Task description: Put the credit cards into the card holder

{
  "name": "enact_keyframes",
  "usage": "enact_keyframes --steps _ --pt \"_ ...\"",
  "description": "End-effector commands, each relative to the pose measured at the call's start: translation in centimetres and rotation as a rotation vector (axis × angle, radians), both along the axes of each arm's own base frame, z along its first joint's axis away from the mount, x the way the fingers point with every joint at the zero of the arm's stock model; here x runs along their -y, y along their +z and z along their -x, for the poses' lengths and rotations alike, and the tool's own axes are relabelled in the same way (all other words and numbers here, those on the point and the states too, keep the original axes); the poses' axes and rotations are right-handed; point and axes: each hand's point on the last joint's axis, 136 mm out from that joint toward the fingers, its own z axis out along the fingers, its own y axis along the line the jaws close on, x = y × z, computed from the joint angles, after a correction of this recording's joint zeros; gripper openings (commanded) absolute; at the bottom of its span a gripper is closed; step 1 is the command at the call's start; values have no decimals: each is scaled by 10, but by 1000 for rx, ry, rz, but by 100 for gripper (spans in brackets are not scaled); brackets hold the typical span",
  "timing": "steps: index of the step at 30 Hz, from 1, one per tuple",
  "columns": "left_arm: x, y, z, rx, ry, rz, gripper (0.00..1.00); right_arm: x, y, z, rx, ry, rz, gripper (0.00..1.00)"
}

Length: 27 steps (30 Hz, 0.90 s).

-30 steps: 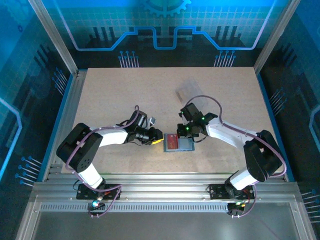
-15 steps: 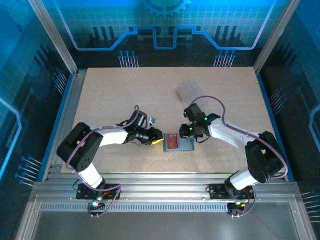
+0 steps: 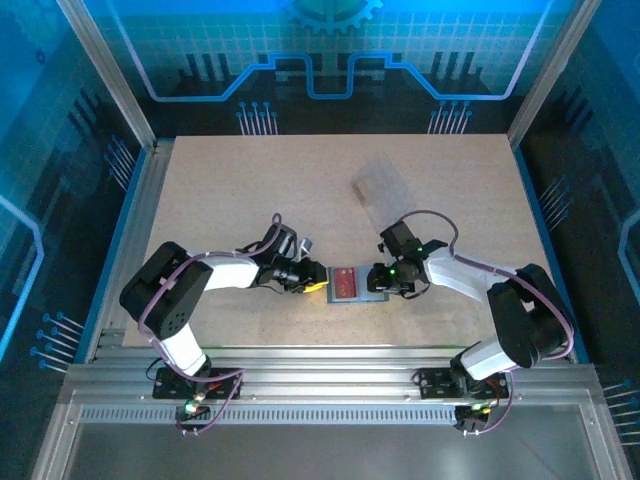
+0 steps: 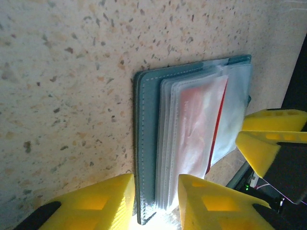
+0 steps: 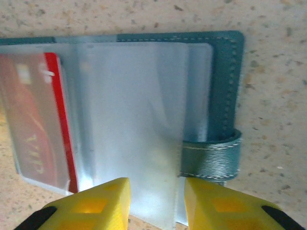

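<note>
We see the card holder (image 5: pixel 224 86) open on the surface (image 3: pixel 250 200) between both end effectors, the red card (image 5: pixel 33 120) already in a clear sleeve (image 5: pixel 72 96). The right end effector (image 5: pixel 157 203) hangs narrowly open over the next sleeve (image 5: pixel 134 110); the left end effector (image 4: pixel 156 203) straddles the holder's edge, whether gripping we cannot tell. Next, we judge, comes more work at the holder.

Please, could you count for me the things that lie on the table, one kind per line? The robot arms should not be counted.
card holder: 1
red card: 1
clear plastic tray: 1
Total: 3
</note>
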Motion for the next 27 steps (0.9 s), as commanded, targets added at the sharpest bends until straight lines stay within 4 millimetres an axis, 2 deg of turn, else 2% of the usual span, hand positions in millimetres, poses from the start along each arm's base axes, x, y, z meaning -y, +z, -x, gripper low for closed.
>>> enact_keyframes --steps 1,11,17,22,23,27 --pt "8 1 0 0 -31 16 31 -14 8 -3 5 -1 -90 36" --pt "12 -5 3 -18 -41 4 31 -31 17 -7 14 18 -175 35" --pt "13 -6 3 -22 -41 6 31 -57 19 -11 32 86 -174 36" --pt "12 -4 3 -20 -39 6 31 -73 10 -13 12 118 -168 36" --pt "11 -4 3 -20 -36 3 31 -80 15 -19 27 127 -178 36" --pt "8 -1 2 -13 -27 4 32 -92 15 -19 27 154 -192 38"
